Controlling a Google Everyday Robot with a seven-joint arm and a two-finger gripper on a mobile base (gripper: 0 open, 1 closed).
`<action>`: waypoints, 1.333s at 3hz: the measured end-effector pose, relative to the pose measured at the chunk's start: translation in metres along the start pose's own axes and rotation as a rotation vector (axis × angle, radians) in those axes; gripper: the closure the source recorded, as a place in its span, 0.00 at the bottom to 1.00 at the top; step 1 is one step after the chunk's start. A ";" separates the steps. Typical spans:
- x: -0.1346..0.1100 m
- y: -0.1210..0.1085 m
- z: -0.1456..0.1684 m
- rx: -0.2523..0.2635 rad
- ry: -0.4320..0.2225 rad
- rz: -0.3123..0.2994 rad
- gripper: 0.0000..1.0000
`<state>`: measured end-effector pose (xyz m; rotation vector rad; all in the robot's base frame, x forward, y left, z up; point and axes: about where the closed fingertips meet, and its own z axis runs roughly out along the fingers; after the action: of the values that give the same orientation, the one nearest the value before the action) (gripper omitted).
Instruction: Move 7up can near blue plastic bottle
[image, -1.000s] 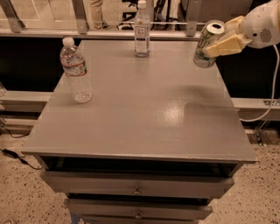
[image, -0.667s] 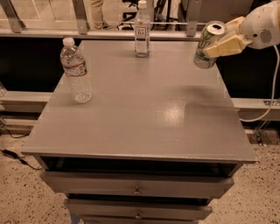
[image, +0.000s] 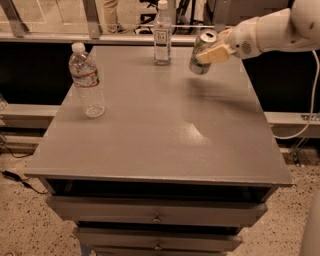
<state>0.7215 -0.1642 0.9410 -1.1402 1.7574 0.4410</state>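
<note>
The 7up can (image: 201, 51), silver and green with a silver top, is held tilted in the air above the table's far right part. My gripper (image: 212, 50) comes in from the right on a white arm and is shut on the can. The blue plastic bottle (image: 161, 35), slim with a white cap and a white label with a dark square, stands upright at the table's far edge, a short way left of the can.
A wider crinkled clear bottle (image: 87, 80) with a red-and-white label stands at the left side of the grey table (image: 165, 135). Drawers sit below the front edge. A rail and glass run behind the table. A white cable hangs at the right.
My gripper has carried the can leftward along the far side of the table, closer to the slim bottle. Both bottles stand where they were.
</note>
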 end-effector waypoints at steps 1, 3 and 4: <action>-0.001 -0.014 0.039 0.000 -0.018 0.012 1.00; 0.007 -0.038 0.076 0.000 0.026 0.005 1.00; 0.010 -0.050 0.084 0.008 0.043 0.009 0.82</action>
<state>0.8067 -0.1347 0.9021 -1.1443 1.8008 0.4165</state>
